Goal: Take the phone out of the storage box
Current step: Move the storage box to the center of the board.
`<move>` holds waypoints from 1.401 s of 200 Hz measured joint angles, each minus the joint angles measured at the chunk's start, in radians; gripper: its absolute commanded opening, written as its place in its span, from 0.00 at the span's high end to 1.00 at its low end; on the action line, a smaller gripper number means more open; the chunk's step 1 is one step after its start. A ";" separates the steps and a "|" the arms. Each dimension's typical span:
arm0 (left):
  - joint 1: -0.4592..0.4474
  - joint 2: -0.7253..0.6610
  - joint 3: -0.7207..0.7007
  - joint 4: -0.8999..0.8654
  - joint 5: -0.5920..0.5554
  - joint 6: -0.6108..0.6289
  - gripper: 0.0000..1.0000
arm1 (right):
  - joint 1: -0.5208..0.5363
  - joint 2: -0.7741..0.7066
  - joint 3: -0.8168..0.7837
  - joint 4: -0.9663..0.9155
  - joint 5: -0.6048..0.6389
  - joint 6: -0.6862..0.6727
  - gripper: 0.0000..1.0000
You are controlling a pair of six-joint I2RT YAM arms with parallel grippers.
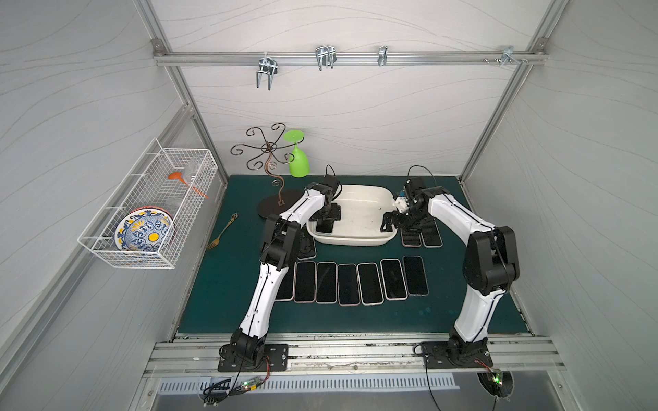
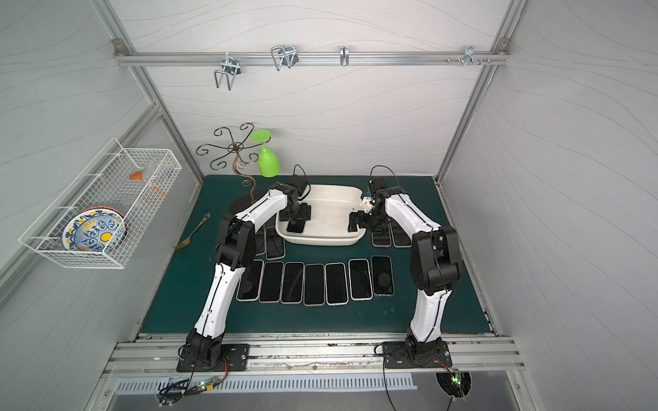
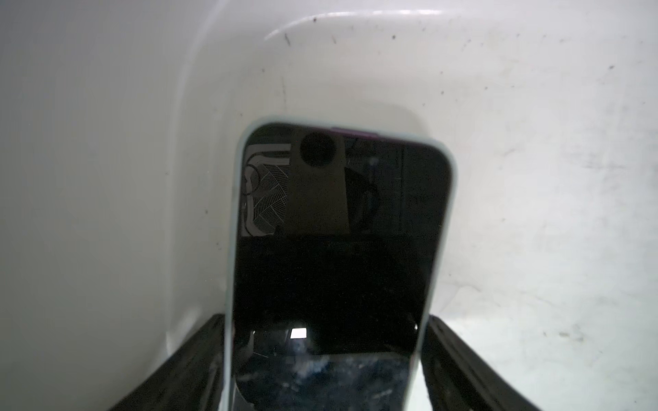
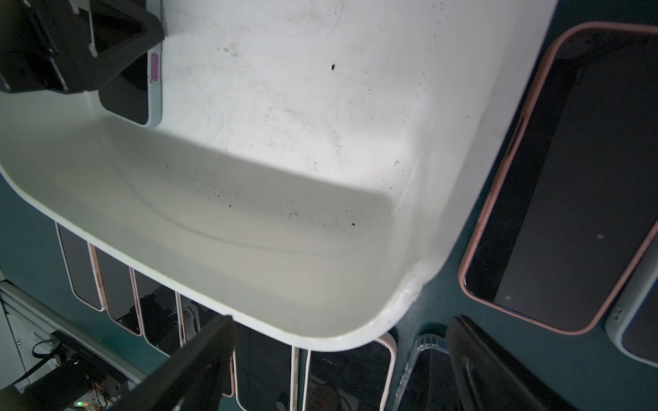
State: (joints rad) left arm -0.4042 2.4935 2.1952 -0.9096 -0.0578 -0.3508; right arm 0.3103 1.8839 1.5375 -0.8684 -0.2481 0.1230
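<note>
Left fingers [image 3: 196,356] down inside the storage box [image 1: 356,219], straddling both long edges of the phone [image 3: 331,249]; clamped or merely flanking, cannot tell. Phone screen-up on the box floor in the near left corner, close beside the left wall, long axis running near-to-far, free end pointing at the near wall. Right fingers [image 4: 199,356] spread wide, grasping nothing, over the box's near right corner. In front, on the green counter [image 1: 356,320], a row of other phones [image 1: 347,284] on the same lengthwise heading.
</note>
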 measured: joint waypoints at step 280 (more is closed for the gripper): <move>-0.005 -0.119 -0.059 -0.037 0.071 0.071 1.00 | 0.005 0.146 0.218 0.092 -0.226 0.132 0.01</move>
State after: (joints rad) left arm -0.4088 2.3745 2.1365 -0.9470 0.0132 -0.2794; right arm 0.3149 2.0300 1.7557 -0.7761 -0.4740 0.2546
